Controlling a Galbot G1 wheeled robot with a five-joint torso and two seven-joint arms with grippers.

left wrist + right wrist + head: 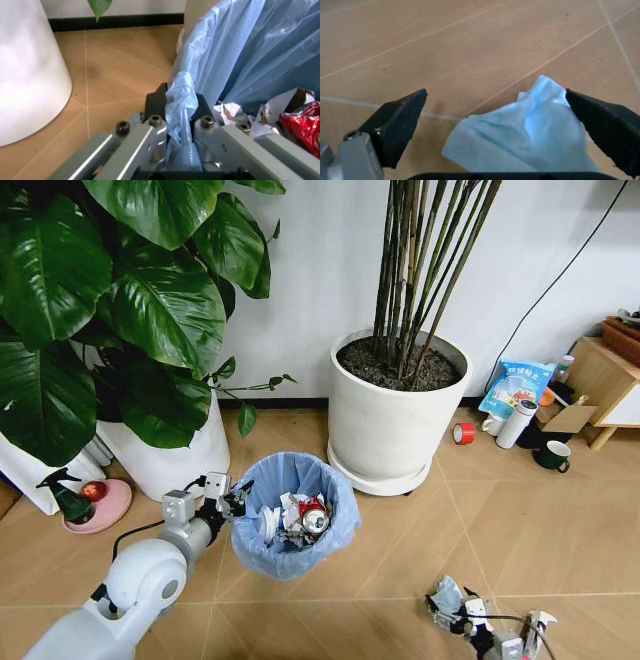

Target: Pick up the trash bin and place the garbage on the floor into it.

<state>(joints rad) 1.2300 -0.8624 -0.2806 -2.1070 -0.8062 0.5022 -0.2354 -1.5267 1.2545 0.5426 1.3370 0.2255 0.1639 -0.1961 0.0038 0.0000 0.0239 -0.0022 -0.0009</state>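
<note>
I note two large white plant pots (398,415) crowding the trash bin (292,520) on the floor (400,560). My left gripper (178,112) is clamped onto its blue liner rim; tissue and a red can (316,518) lie inside. My right gripper (500,123) hangs wide apart over the pale-blue face mask (520,138), gripping nothing.

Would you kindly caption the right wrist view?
Open right tool straddling a crumpled pale-blue face mask on the light-brown wooden floor.

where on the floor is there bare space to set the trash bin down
Bare chevron wood floor lies between the blue-bagged trash bin and the pale-blue face mask, and below the big white pot. Crowded by the white bottle and mug.
</note>
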